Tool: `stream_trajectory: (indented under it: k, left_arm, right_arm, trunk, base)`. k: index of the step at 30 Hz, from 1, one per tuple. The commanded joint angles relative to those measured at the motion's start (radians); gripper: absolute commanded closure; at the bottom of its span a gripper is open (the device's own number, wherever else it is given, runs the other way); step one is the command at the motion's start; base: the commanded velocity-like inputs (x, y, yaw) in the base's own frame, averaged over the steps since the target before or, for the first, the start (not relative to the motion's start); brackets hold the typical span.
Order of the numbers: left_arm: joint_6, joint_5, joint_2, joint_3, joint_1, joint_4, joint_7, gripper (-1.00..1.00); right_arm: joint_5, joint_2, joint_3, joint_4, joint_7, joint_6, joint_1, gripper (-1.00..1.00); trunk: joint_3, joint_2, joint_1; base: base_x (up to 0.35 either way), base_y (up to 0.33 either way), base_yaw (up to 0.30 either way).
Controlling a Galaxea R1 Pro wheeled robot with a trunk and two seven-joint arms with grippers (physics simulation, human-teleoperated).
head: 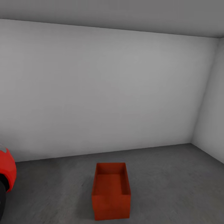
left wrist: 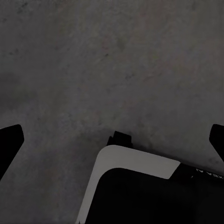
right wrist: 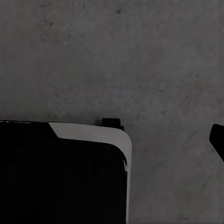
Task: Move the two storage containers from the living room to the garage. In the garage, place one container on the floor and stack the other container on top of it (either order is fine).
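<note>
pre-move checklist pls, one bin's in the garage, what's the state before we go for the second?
1. Orange-red rectangular open-top bin on the dark grey concrete floor: ok, upright, opening up.
2. Second bin stacked on it: not ok, nothing sits on or in it.
3. Room around the bin: ok, bare floor on all sides, away from the white-grey wall.
4. Red car apart from the bin: ok, off to the robot's left, with floor between.
5. Left gripper free: ok, jaws wide apart over bare floor.
6. Right gripper free: cannot tell, one fingertip shows, nothing seen against it.
</note>
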Motion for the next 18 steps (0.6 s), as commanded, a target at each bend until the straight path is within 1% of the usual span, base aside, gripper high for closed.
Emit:
stream_trajectory:
  k: [1, 18]
  left_arm:
    - [-0.001, 0.004, 0.0, 0.0, -0.001, 0.0, 0.002, -1.0]
    - [-0.001, 0.004, 0.0, 0.0, -0.001, 0.0, 0.002, -1.0]
  right_arm:
    - [0.0, 0.0, 0.005, 0.003, 0.003, -0.006, -0.002, -1.0]
    - [0.001, -0.001, 0.007, 0.003, 0.002, -0.007, -0.002, -1.0]
  trunk:
    - [-0.001, -0.001, 0.0]
    - [-0.001, -0.001, 0.0]
  base:
    - [0.0, 0.0, 0.0]
    - [0.0, 0.0, 0.0]
